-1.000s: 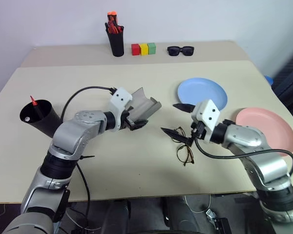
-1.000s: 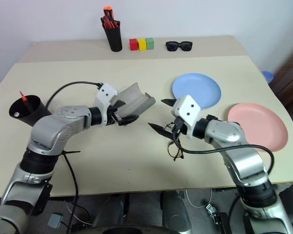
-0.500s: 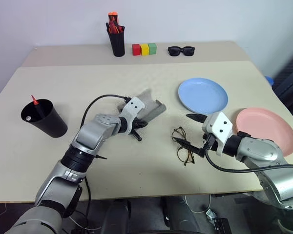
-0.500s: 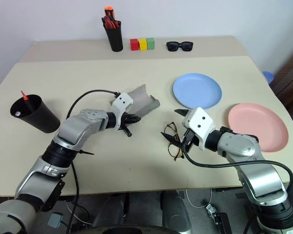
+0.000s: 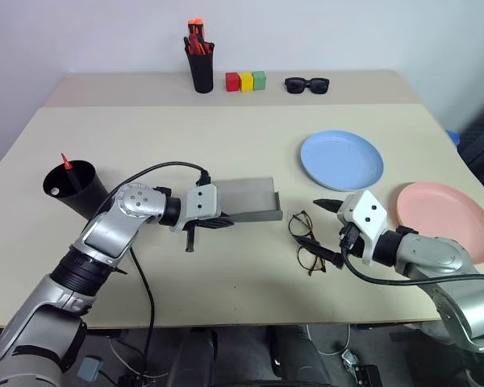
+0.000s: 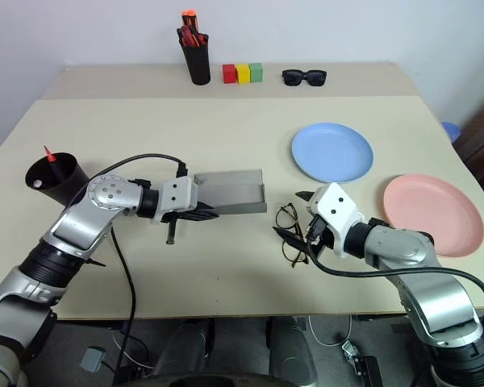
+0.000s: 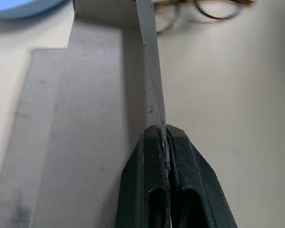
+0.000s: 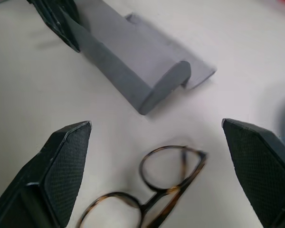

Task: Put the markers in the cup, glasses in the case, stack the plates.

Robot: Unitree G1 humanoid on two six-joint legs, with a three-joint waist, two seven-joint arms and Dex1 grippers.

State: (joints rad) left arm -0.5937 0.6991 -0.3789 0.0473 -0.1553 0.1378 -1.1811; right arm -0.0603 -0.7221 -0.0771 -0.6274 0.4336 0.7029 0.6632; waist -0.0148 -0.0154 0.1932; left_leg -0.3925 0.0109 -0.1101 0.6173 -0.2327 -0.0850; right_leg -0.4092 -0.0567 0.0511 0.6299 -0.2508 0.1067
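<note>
The grey case (image 5: pixel 250 201) lies open on the table's middle, and my left gripper (image 5: pixel 218 222) is shut on its thin near wall (image 7: pixel 152 71). To its right lie the tortoiseshell-framed glasses (image 5: pixel 306 242), folded out on the table. My right gripper (image 5: pixel 316 230) hovers over them, open wide, one finger on each side (image 8: pixel 156 124). The black cup (image 5: pixel 77 189) stands at the left with a red-tipped marker (image 5: pixel 65 165) sticking out and a white marker end (image 5: pixel 55 192) inside. The blue plate (image 5: pixel 341 160) and the pink plate (image 5: pixel 448 219) lie side by side at the right.
At the table's back stand a slim black pen holder (image 5: pixel 200 68) with red-orange pens, three coloured blocks (image 5: pixel 246 81) and black sunglasses (image 5: pixel 307 83). A black cable loops from my left wrist over the table.
My left gripper has shut on the case wall and rolled, laying the tilted case flat. My right gripper has drawn back and lowered beside the glasses.
</note>
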